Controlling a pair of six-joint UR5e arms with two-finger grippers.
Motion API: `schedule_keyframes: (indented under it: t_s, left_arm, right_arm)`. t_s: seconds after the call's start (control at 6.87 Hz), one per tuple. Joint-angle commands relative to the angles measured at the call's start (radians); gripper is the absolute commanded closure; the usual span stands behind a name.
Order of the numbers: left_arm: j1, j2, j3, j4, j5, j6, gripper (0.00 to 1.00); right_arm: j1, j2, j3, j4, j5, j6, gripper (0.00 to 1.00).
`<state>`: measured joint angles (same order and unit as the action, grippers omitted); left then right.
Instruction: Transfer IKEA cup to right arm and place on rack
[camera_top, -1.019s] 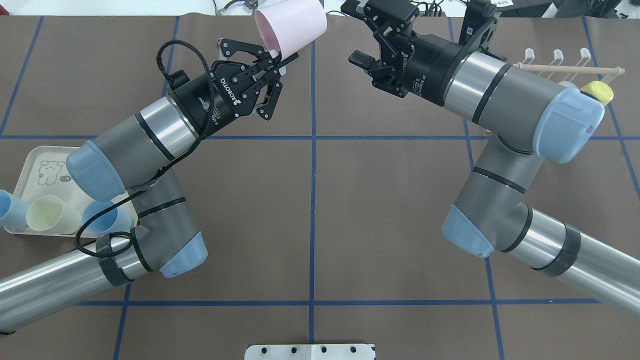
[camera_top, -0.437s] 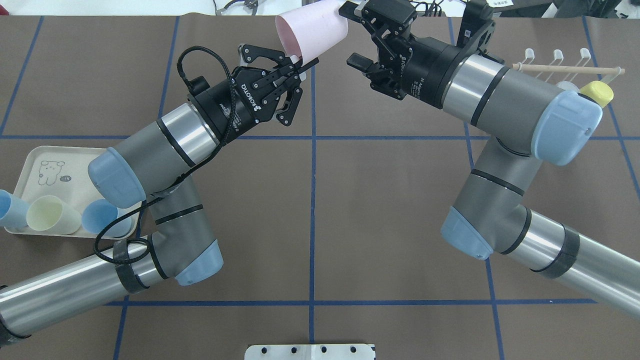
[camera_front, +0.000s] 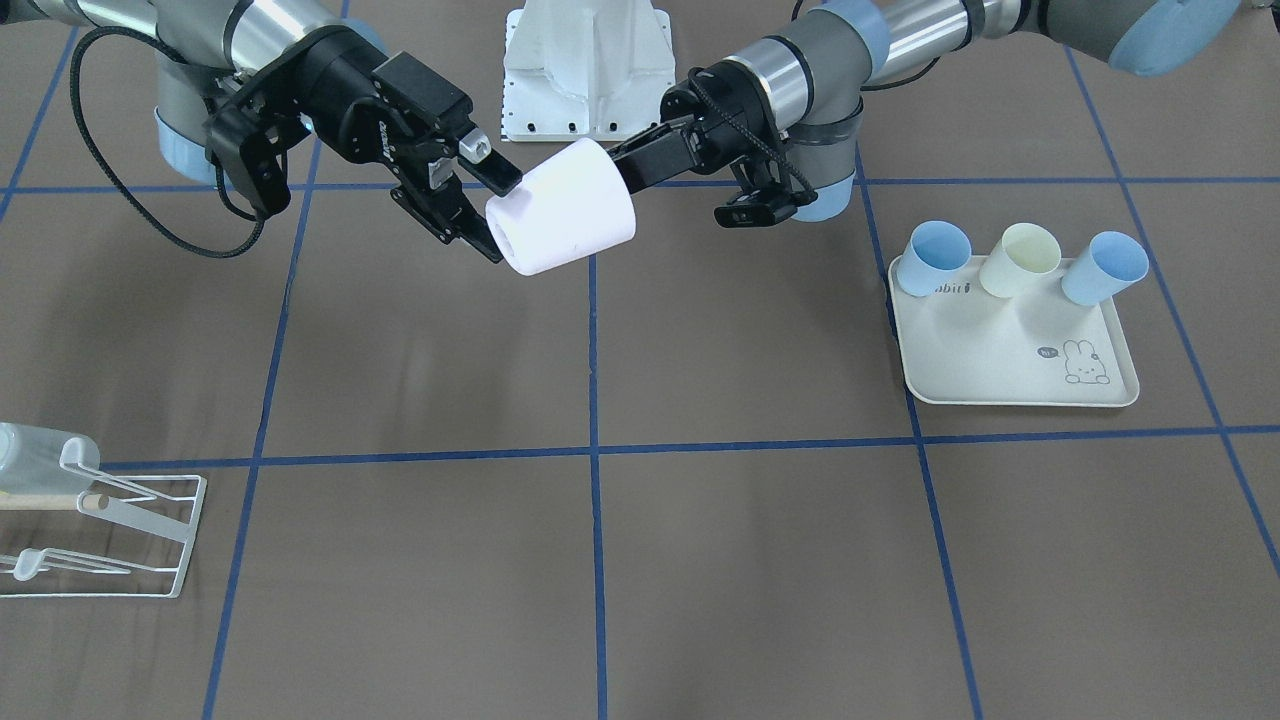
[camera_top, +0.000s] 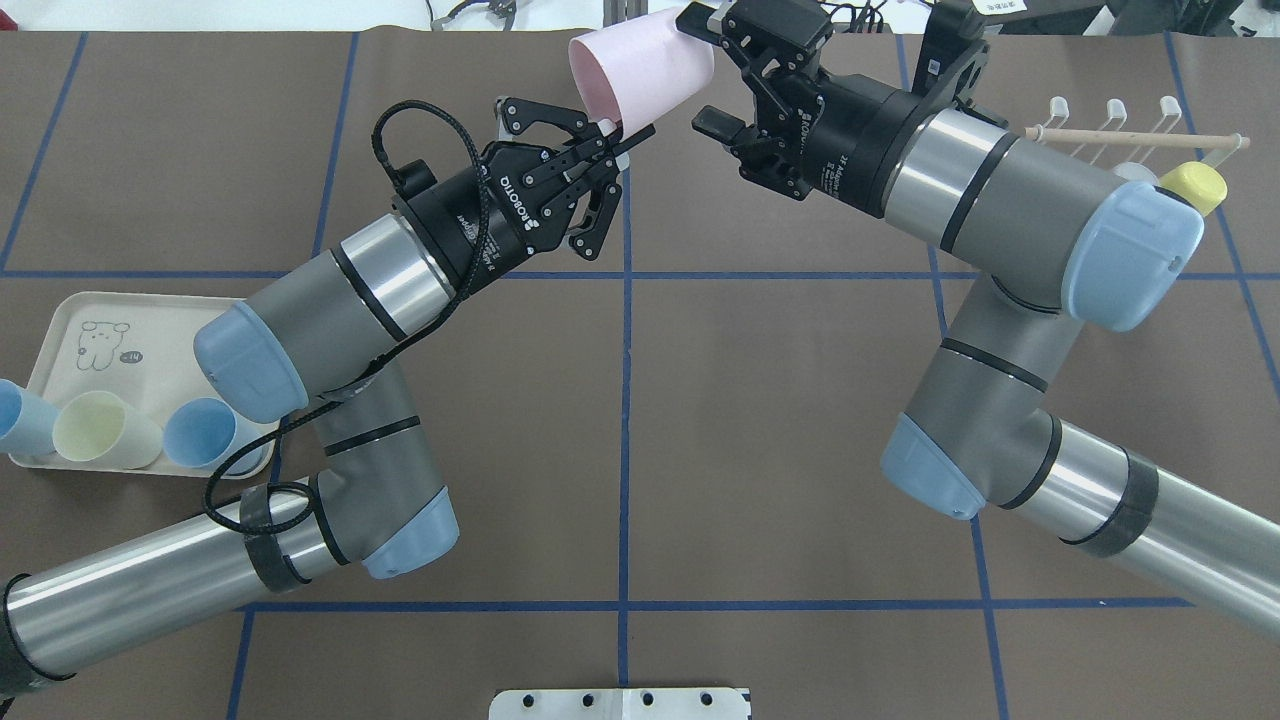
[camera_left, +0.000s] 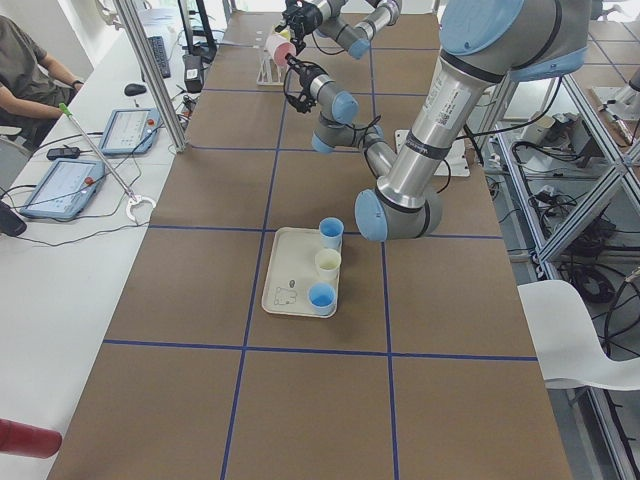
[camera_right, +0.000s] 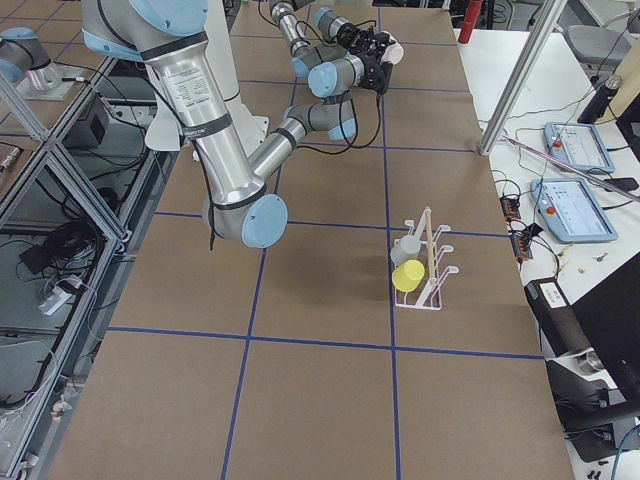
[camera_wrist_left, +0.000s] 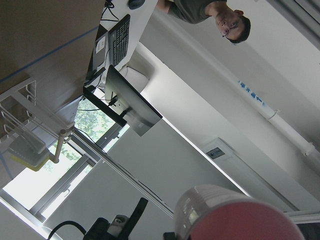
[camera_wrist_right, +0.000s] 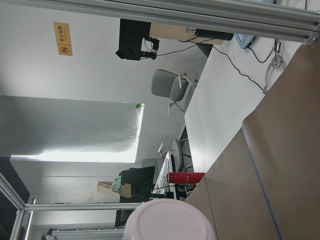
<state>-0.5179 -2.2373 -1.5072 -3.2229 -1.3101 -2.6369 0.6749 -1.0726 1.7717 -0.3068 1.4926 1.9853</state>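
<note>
Left gripper (camera_front: 628, 163) pinching cup (camera_front: 560, 205) by rim, cup sideways, midair over table. Right gripper (camera_front: 497, 215) wide, fingers straddling cup base; contact unclear.

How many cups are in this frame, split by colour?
Pink cup: 1
Blue cups: 2
Pale yellow cup: 1
Bright yellow cup: 1
Translucent grey cup: 1
Total: 6 cups
</note>
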Motion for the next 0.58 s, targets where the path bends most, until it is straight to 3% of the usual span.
schedule_keyframes:
  t_s: [0.0,0.44]
  left_arm:
    - [0.010,-0.025,0.021,0.000,0.000,0.000,1.00]
    - [0.032,-0.058,0.048,0.002,0.028,0.002,1.00]
  right_arm:
    - [-0.001,0.000,0.000,0.000,0.000,0.000,0.01]
    - [-0.001,0.000,0.000,0.000,0.002,0.000,0.02]
